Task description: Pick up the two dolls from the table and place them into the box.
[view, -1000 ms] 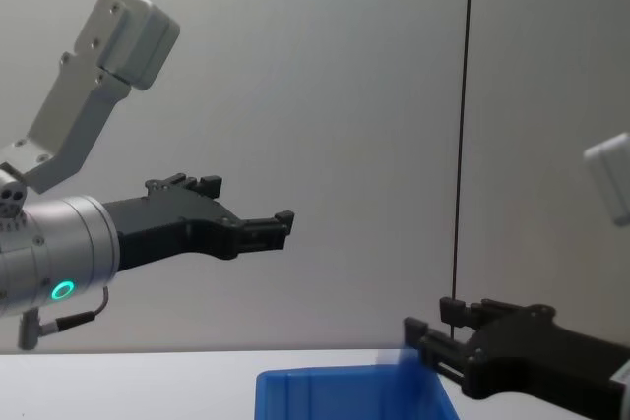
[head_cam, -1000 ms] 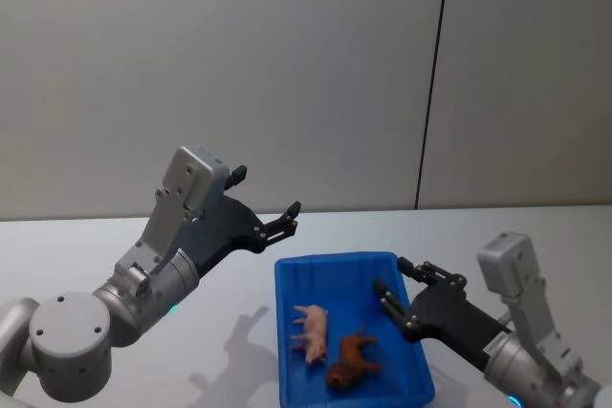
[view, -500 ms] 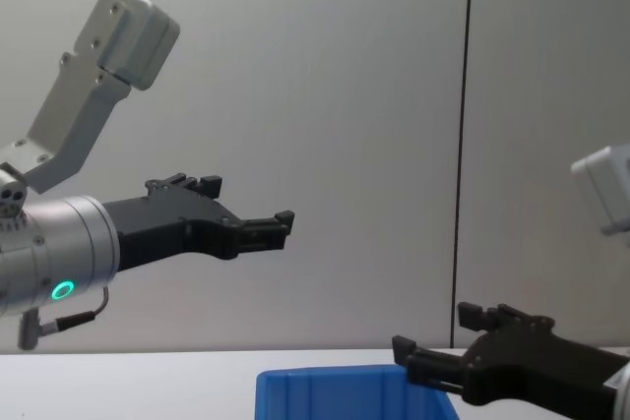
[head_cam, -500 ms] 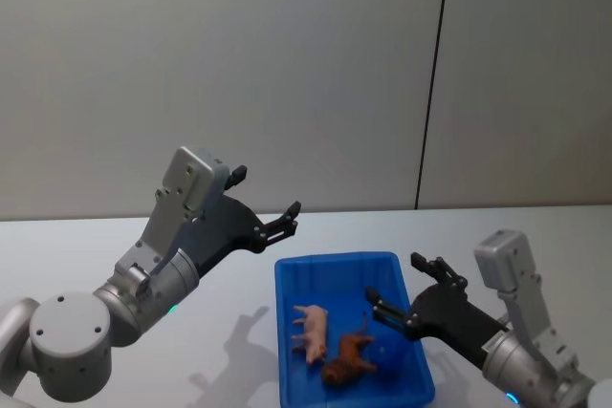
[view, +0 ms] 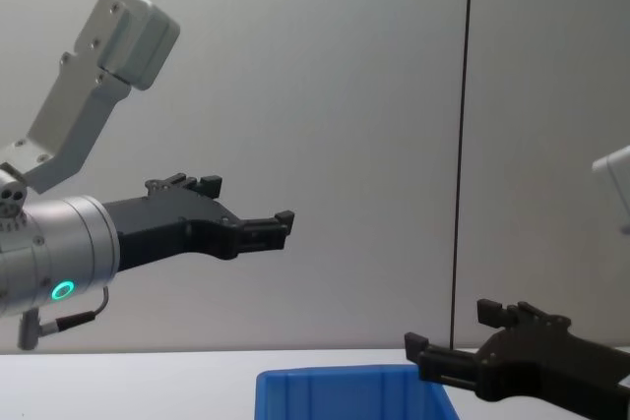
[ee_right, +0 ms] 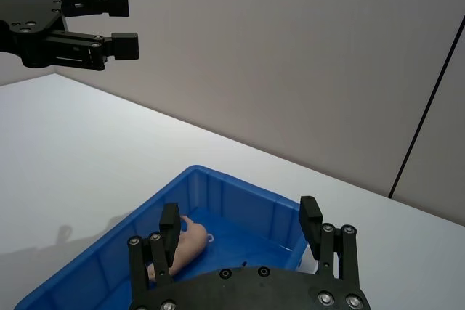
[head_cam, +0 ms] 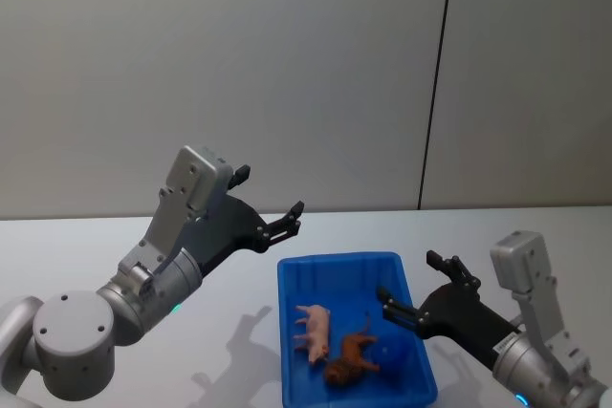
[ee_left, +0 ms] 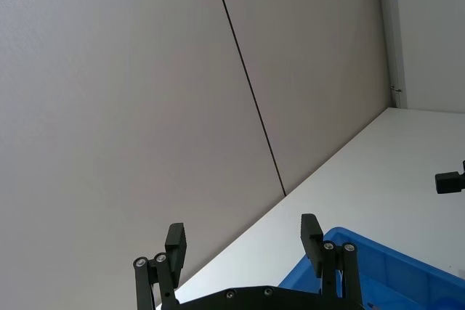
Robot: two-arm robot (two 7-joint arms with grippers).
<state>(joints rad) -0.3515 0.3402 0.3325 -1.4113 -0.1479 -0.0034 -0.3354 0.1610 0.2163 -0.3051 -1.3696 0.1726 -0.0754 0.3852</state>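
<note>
Head view: the bright blue box point(head_cam: 356, 327) sits on the white surface point(head_cam: 115, 246) and holds two dolls, one pink pig point(head_cam: 313, 329) and one brown animal point(head_cam: 350, 358), perhaps a horse. The left gripper point(head_cam: 270, 204) hangs open, raised left of the box.

Right wrist view: the right gripper point(ee_right: 240, 229) spreads empty above the box's right side.

Chest view: both grippers hover above the surface.

a plain grey wall point(head_cam: 239, 64) fills the background behind the work area. a thin dark vertical seam point(head_cam: 435, 78) runs down it right of centre, dividing it into panels. a white door frame point(ee_left: 389, 34) stands at the wall's far end.
</note>
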